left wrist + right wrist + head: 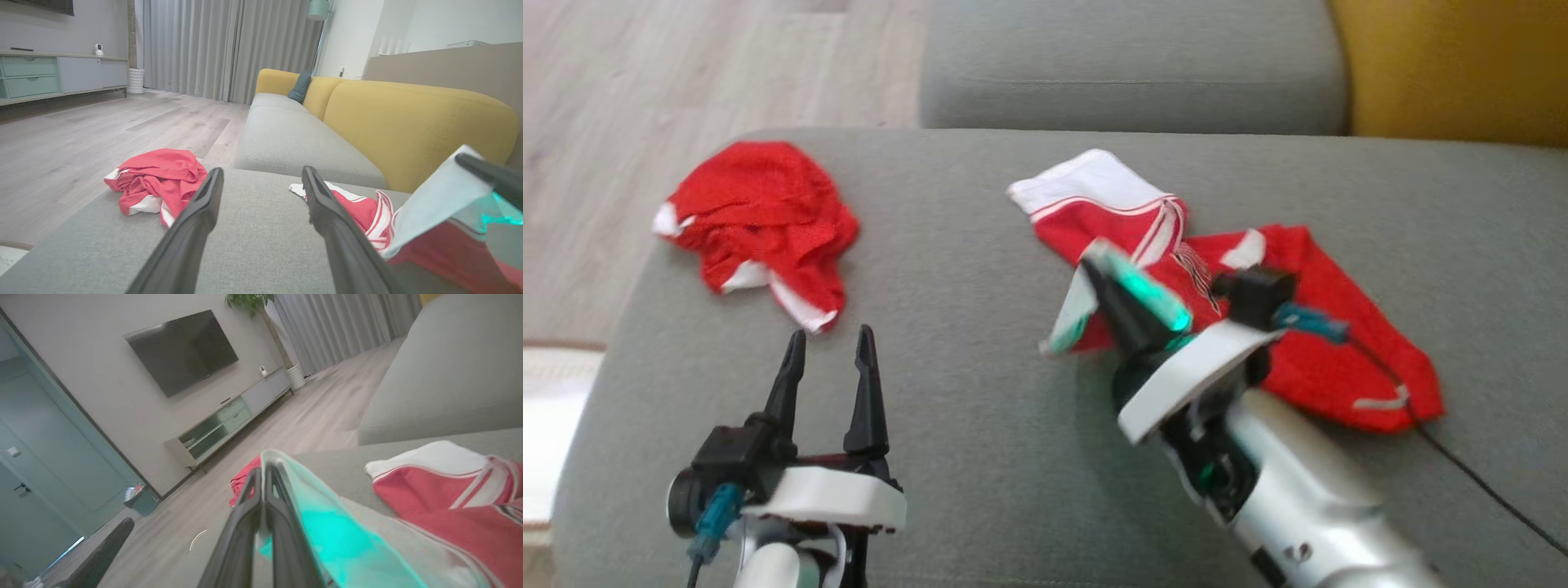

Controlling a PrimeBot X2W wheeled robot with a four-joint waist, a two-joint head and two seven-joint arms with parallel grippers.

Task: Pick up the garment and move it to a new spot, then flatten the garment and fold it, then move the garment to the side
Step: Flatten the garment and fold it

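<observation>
The garment point(1307, 327) is red with white trim and lies crumpled on the right half of the grey cushion point(980, 425). My right gripper point(1104, 282) is shut on the garment's white hem at its left edge, lifting that hem off the cushion. The right wrist view shows the fingers point(245, 522) pressed together with the pale cloth draped over them and the rest of the garment point(429, 490) to the right. My left gripper point(832, 343) stands open and empty over the front left of the cushion. In the left wrist view its fingers point(196, 220) frame bare fabric, with the garment point(359, 212) at right.
A second red garment point(764, 216) lies bunched near the cushion's far left corner, just beyond my left gripper. A black cable point(1486, 482) trails over the cushion at right. Wooden floor point(645, 82) lies past the left edge, and a yellow backrest point(1462, 65) rises at far right.
</observation>
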